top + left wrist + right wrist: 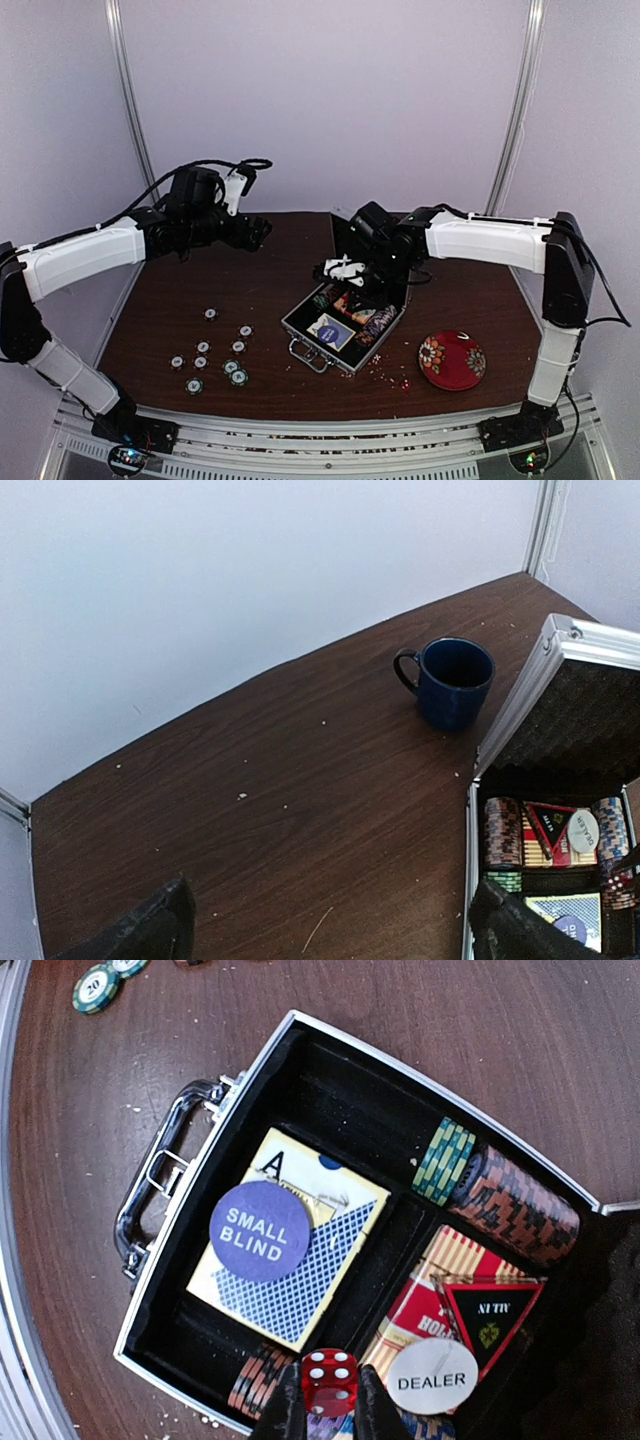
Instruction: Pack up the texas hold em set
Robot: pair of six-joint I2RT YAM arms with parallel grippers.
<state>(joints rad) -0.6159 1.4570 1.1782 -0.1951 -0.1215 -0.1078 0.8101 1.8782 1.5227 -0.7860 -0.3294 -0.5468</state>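
The silver briefcase (345,330) lies open at the table's middle, lid up; it also shows in the right wrist view (190,1260) and the left wrist view (560,650). Inside lie the blue-and-cream card deck box (300,1260) with a purple SMALL BLIND disc (260,1231), chip rows (505,1200), a red card box and a white DEALER disc (432,1377). My right gripper (329,1405) is shut on a red die (329,1378) above the case. Several loose poker chips (215,358) lie left of the case. My left gripper (258,232) hovers open and empty over the back left.
A red floral bowl (452,359) sits right of the case. A dark blue mug (450,680) stands at the back behind the lid. Small red bits (395,380) lie on the table before the case. White walls close the back and sides.
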